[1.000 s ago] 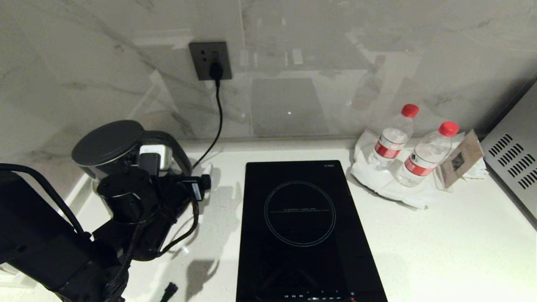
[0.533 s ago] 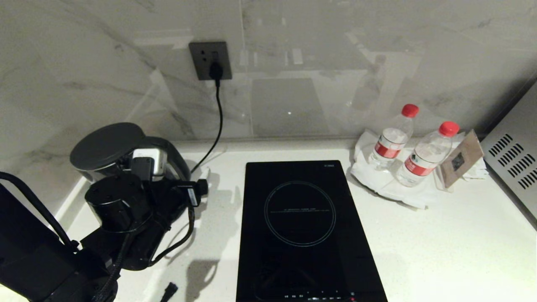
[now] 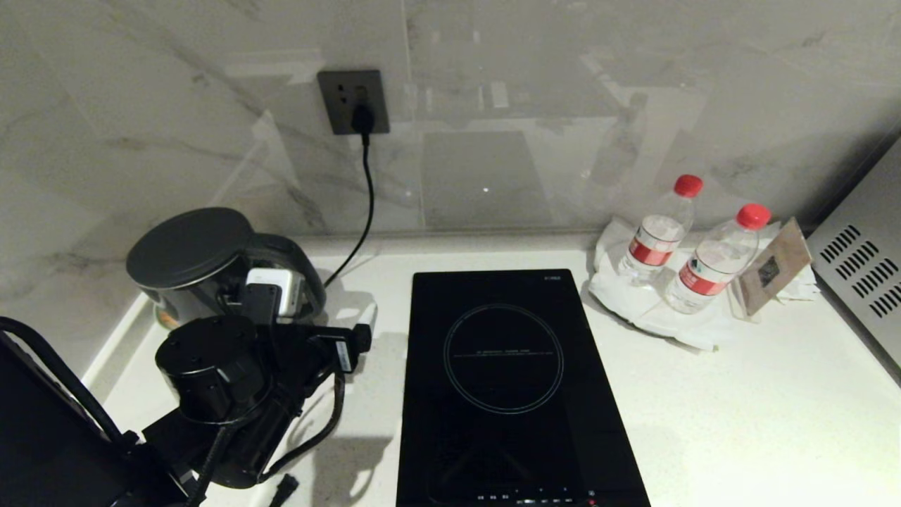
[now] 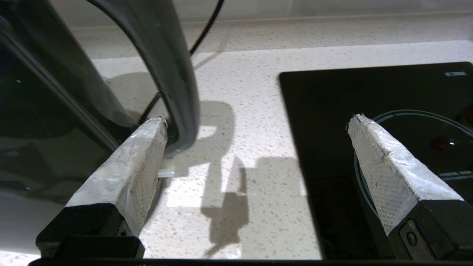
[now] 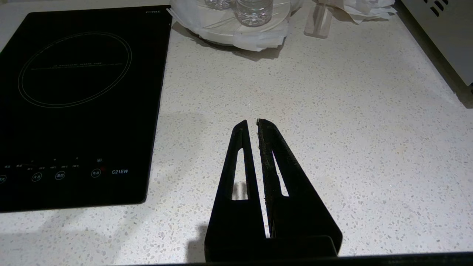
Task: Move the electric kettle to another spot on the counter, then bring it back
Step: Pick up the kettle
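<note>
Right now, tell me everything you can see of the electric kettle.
The electric kettle is a glossy black cylindrical jug with a flat round lid and a big loop handle. It stands upright at the back left of the white speckled counter, close to the wall and left of the induction hob. The left gripper is wide open beside it; one taped finger appears to meet the handle's lower curve, the other is apart. Its base is hidden.

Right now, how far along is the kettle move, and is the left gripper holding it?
Not holding. The left gripper is open beside the electric kettle; one finger sits at its loop handle, the other over the bare counter between the kettle and the induction hob. The kettle stands at the counter's back left corner. Whether the out-and-back trip is done or not begun cannot be judged. The right gripper is shut, parked above bare counter.
</note>
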You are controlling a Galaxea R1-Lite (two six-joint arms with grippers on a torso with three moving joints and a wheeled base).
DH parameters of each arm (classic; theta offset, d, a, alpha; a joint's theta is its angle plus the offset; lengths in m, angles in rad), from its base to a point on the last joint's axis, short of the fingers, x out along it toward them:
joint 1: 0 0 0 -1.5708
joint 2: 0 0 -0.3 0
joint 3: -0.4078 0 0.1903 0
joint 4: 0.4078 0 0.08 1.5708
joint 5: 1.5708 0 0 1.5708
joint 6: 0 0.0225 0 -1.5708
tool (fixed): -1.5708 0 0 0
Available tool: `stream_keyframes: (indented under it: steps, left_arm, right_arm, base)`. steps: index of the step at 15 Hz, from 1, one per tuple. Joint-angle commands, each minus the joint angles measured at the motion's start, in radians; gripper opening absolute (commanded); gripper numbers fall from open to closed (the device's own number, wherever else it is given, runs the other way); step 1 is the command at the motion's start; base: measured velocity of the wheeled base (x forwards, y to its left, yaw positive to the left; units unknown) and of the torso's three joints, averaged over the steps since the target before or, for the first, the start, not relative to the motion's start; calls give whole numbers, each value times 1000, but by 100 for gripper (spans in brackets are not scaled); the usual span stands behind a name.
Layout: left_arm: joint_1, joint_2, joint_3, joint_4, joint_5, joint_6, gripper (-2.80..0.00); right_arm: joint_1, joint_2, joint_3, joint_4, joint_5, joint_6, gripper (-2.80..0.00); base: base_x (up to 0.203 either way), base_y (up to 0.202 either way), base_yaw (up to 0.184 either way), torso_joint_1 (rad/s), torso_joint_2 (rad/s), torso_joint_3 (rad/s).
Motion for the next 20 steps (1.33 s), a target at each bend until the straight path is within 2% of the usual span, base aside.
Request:
stream_keyframes:
  steps: [1, 7, 15, 20]
  left_arm:
    - [-9, 2, -3, -8, 3, -2, 0]
    - [2, 21, -51, -3, 3, 1, 0]
    - [64, 33, -105, 0, 0, 15, 0]
    - [66, 28, -171, 59, 1, 16, 0]
  right_arm:
    - [0, 0, 0, 0, 0, 0, -280]
    - [0, 0, 0, 0, 0, 0, -280]
    - [1, 0, 0, 0, 0, 0, -280]
    - [0, 0, 0, 0, 0, 0, -280]
  base:
    - [0, 0, 0, 0, 0, 0]
    - [0, 0, 0, 0, 0, 0]
    - [0, 0, 0, 0, 0, 0]
    - [0, 0, 0, 0, 0, 0]
